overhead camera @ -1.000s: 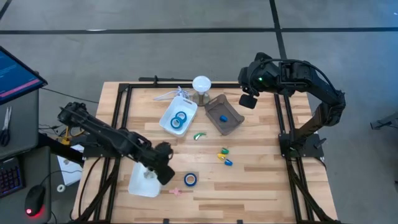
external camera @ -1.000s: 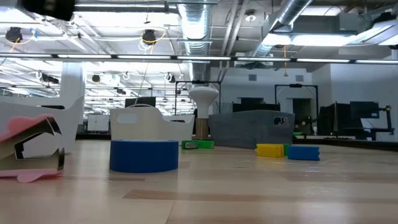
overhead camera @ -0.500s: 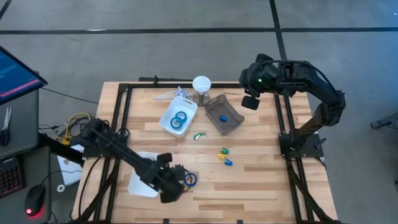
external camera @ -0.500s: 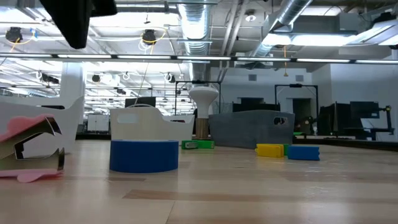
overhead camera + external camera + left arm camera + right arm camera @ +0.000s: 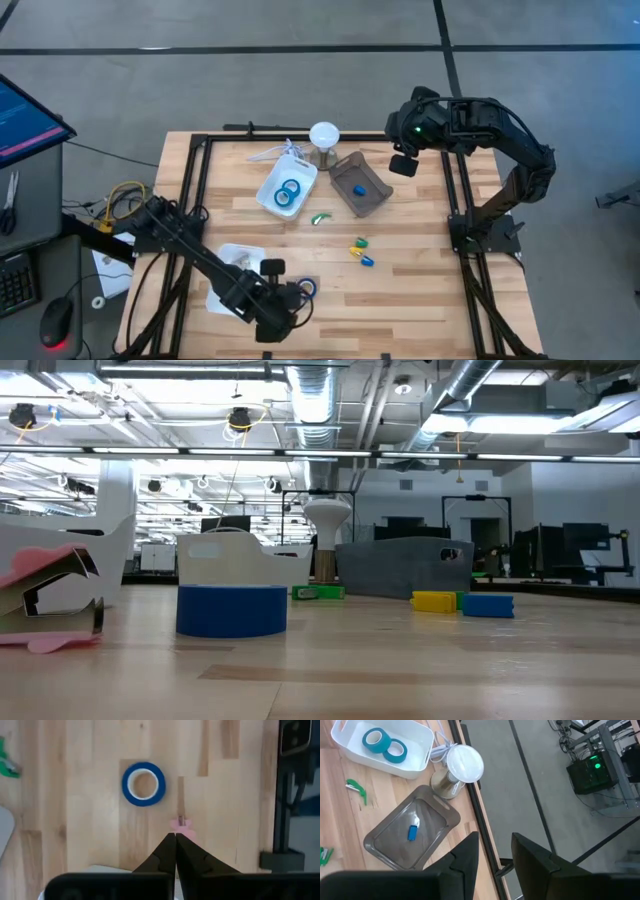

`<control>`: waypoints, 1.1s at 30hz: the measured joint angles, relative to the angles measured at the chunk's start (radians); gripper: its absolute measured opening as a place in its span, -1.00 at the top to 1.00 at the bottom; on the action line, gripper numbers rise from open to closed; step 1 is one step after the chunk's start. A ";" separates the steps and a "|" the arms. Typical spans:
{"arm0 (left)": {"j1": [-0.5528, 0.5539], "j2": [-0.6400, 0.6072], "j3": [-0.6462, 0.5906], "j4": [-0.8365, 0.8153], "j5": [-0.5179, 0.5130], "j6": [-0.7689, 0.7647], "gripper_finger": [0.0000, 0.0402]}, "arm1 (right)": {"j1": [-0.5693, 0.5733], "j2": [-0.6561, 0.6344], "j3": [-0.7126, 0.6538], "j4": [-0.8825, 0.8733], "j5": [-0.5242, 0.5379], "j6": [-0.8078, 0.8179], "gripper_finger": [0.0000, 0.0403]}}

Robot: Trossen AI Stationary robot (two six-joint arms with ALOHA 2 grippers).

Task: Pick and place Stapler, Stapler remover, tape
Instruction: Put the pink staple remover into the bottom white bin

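A blue tape roll lies flat on the table near the front edge; it also shows in the left wrist view and the low view. A pink staple remover lies beside it, also in the low view. My left gripper is shut and empty, above the table over the remover, next to the tape. Two more tape rolls lie in a white tray. A blue stapler lies in a grey tray. My right gripper is open and empty, high above the table's far right.
A second white tray stands at the front left, beside my left arm. A white round lamp disc stands at the far edge. A green item and small yellow, blue and green items lie mid-table.
My left gripper has swung from above the front-left white tray toward the table's right and near edge, ending over the pink staple remover beside the blue tape roll. It passed through the top of the low view and left it. The objects have stayed put.
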 joint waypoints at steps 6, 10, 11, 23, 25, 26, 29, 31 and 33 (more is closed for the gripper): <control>0.003 0.030 -0.002 0.007 0.094 0.065 0.96 | 0.000 0.000 0.000 0.000 0.000 -0.010 0.46; 0.003 0.070 -0.002 0.011 0.186 0.061 0.83 | 0.000 0.000 0.000 0.000 0.000 -0.010 0.46; 0.003 0.081 -0.002 0.013 0.204 0.061 0.79 | 0.000 0.000 0.000 0.000 0.000 -0.010 0.46; 0.016 0.175 -0.059 0.024 0.198 -0.015 0.18 | 0.000 0.000 0.000 0.000 0.000 -0.010 0.46; 0.019 0.175 -0.106 0.023 0.197 -0.066 0.12 | 0.000 0.000 0.000 0.000 0.000 -0.010 0.46; 0.019 0.172 -0.132 0.022 0.197 -0.092 0.10 | 0.000 0.000 0.000 0.000 0.000 -0.010 0.46; 0.018 0.161 -0.181 0.050 0.221 -0.144 0.07 | 0.000 0.000 0.000 0.000 0.000 -0.010 0.46; 0.018 0.153 -0.205 0.088 0.250 -0.145 0.08 | 0.000 0.000 0.000 0.000 0.000 -0.010 0.46; 0.017 0.147 -0.222 0.147 0.264 -0.147 0.11 | 0.000 0.000 0.000 0.000 0.000 -0.010 0.46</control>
